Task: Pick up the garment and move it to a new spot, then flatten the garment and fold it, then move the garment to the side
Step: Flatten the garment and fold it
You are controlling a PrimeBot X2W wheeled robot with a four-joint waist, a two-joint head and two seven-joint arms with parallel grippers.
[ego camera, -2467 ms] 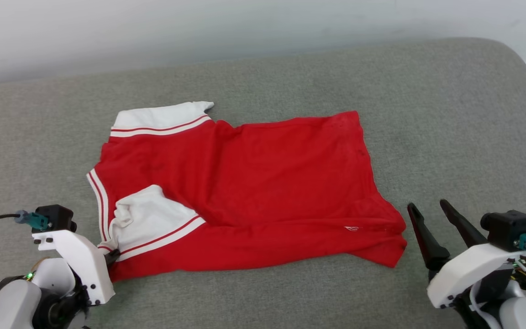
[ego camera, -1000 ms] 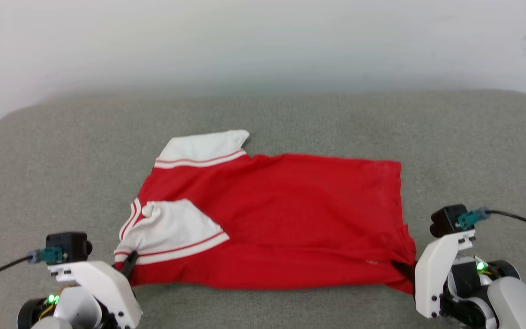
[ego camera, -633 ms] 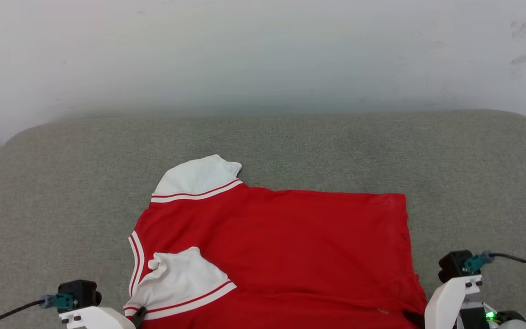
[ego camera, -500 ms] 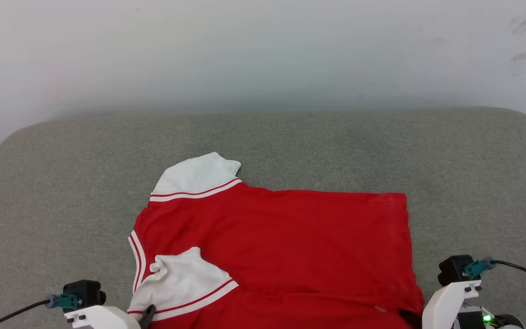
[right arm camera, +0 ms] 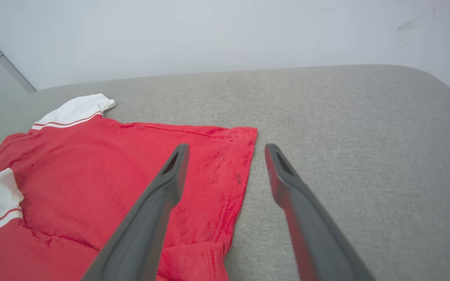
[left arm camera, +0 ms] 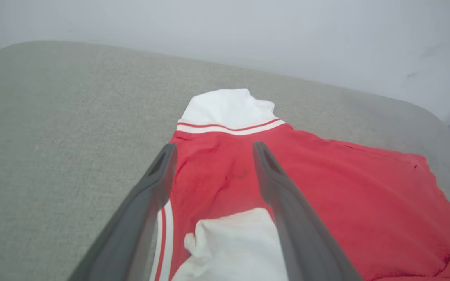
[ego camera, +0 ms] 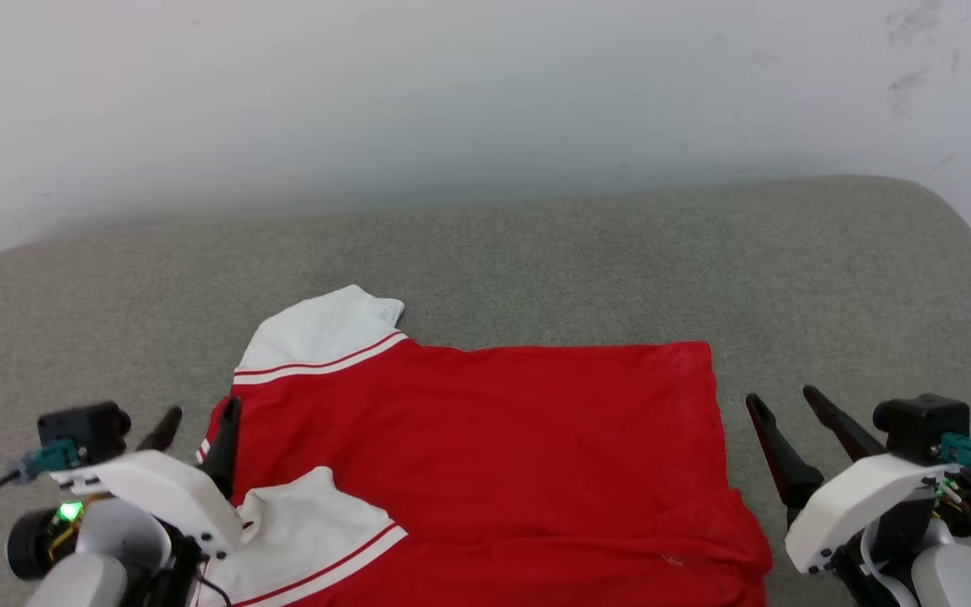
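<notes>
The red jersey [ego camera: 494,438] lies lengthwise along the near edge of the grey cushion [ego camera: 536,253]; the left gripper [ego camera: 199,421], spread wide, hangs over its sleeve end, and the right gripper [ego camera: 780,406], likewise spread, is just beside its hem.

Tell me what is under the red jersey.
The garment lies spread on the grey padded surface, which shows around its far and side edges. What lies directly beneath the cloth is covered and cannot be seen.
</notes>
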